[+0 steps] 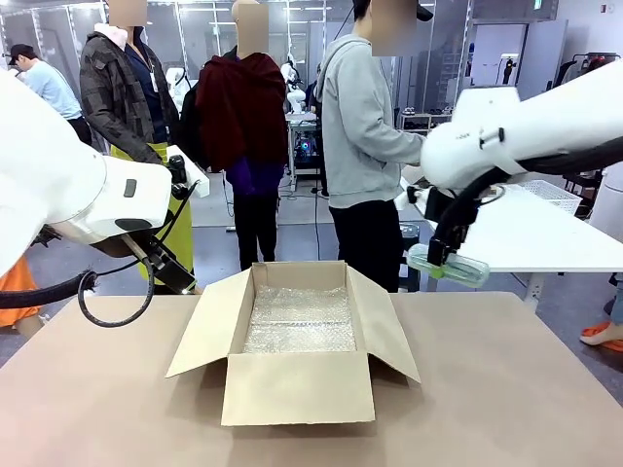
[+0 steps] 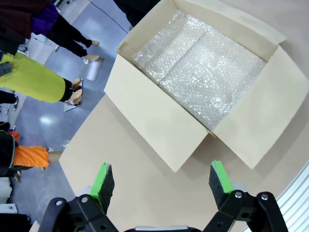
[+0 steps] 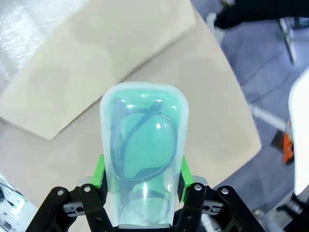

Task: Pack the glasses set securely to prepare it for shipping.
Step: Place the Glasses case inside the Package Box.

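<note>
**Mint-green glasses case (image 3: 143, 159) held aloft to the right of the open box**

The right gripper (image 3: 142, 173) has the mint-green glasses case clamped across its width. One green pad presses on each long side, and the jaws are only as far apart as the case is wide. Through the translucent shell, dark-framed glasses (image 3: 142, 137) can be seen inside. In the front view the case hangs in the air, up and to the right of the cardboard box (image 1: 297, 389), out past the far right corner. The right wrist view shows it over bare tabletop just outside the box.

The box sits in the middle of the tan table (image 1: 506, 389) with all its flaps folded outward, and a sheet of bubble wrap (image 1: 300, 321) lines its floor. The right flap (image 1: 384, 326) slopes outward, between the case and the box's inside.

The left gripper (image 2: 161, 183) is at the box's left side, above the table. Its jaws are spread wide and nothing is between the pads.

Beyond the box's far edge a person in a grey hoodie (image 1: 365, 126) stands side-on. To the right of that person is a white table (image 1: 555, 243) with a white basket (image 1: 547, 193) on it.
</note>
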Motion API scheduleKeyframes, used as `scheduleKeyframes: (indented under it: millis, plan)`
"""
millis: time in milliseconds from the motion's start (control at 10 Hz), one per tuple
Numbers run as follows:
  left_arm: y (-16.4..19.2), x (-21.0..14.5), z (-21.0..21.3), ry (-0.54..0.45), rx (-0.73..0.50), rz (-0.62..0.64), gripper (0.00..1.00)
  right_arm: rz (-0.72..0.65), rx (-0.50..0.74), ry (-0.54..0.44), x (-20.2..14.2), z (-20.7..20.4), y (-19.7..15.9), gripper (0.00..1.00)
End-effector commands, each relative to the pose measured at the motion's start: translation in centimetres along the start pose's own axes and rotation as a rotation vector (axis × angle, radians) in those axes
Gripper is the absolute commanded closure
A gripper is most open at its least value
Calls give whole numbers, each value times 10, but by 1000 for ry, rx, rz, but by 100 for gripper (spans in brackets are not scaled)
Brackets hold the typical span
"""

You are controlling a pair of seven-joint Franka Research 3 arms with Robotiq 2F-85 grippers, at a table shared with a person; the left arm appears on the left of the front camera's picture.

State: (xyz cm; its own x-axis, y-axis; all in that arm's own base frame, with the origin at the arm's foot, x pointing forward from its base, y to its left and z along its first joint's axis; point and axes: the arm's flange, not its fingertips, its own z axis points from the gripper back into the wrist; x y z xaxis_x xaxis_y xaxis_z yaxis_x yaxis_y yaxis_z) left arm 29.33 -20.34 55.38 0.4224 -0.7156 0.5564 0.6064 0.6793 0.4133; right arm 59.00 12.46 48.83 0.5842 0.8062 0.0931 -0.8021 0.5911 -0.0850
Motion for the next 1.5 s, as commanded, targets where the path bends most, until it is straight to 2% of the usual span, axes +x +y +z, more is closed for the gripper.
scheduleKeyframes:
  millis: [0, 300, 500, 700, 1000, 1400]
  plan:
    - [1, -1, 1, -2, 2, -17, 0, 219, 21, 37, 34, 8, -13, 36]
    - [1, -1, 1, -2, 2, -17, 0, 328, 37, 2, 102, -2, 5, 36]
    - [1, -1, 1, -2, 2, -17, 0, 410, 9, 7, 159, -18, 31, 36]
    - [1, -1, 1, -2, 2, -17, 0, 449, -25, -5, 195, -31, 48, 36]
    - [1, -1, 1, -2, 2, -17, 0, 523, -62, -3, 233, -63, 68, 36]
    - [1, -1, 1, -2, 2, -17, 0, 576, -14, -55, 258, -106, 89, 36]
